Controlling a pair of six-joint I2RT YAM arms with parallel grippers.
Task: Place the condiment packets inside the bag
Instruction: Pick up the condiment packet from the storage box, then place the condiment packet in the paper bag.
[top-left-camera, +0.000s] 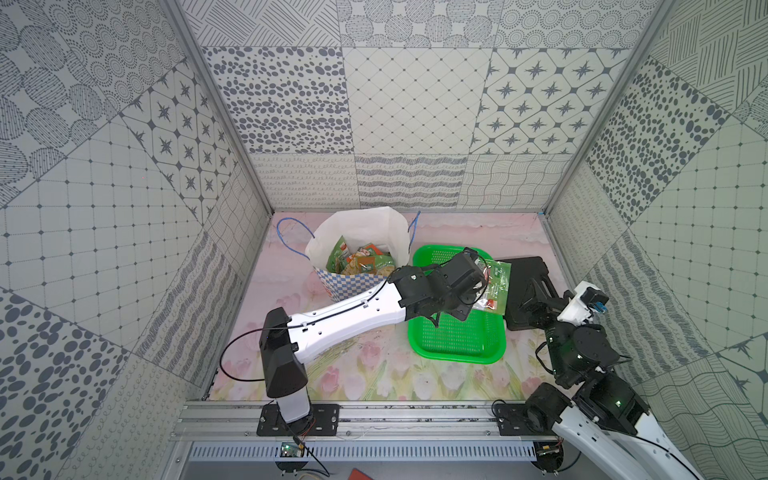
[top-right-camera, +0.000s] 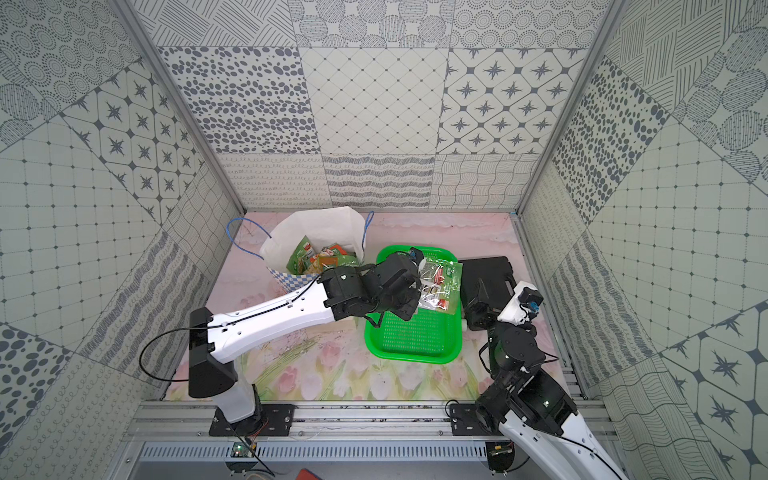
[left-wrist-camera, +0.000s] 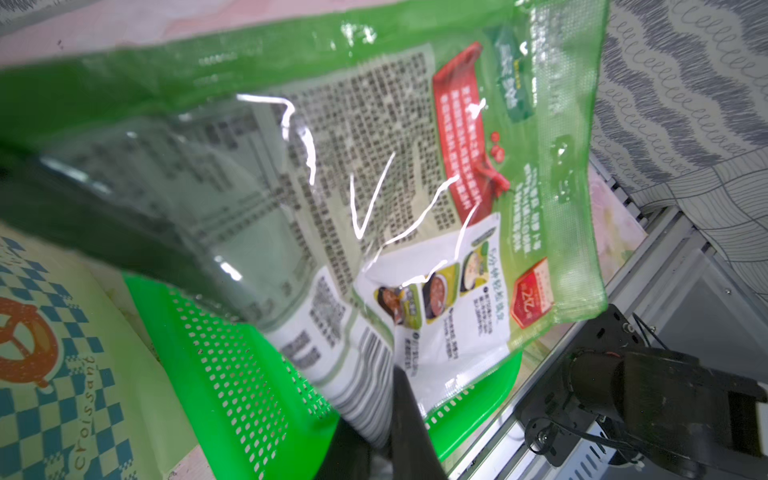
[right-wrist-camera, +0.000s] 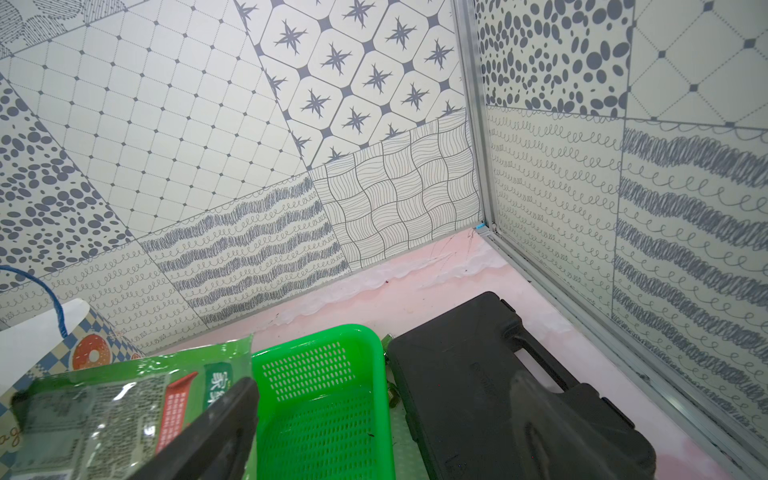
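Condiment packets: several small green and orange ones (top-left-camera: 359, 259) already lie in the bag (top-left-camera: 365, 226), which stands open-mouthed on the worktop (top-left-camera: 374, 374) at 11 o'clock of the green basket (top-left-camera: 457, 353).

Large green packet (top-left-camera: 494, 286) is off the mesh, over the basket's 1 o'clock corner. Left gripper (left-wrist-camera: 376, 436) is clamped narrow on one short edge, beside the barcode stripes. The rest of the sheet sticks out unsupported.

Right gripper (top-left-camera: 532, 299) is spread wide and holds nothing. It is parked at 3 o'clock of the basket, over the black case (top-left-camera: 525, 266).

Handling notes (my judgement):
- Light, thin film. It creases under its own weight, going by the bright fold lines in the left wrist view.
- Glossy, so likely slick. A pinch on a flat seam could creep if I swing fast.
- An edge grip suits it. The seam is the stiffest part, and the free end can lead into the bag.
- The sheet looks broad against the bag mouth. Feed it edge-on toward 11 o'clock, clear of the blue cord handles.
- The paper bag is light, so a snag on its rim may tip it.
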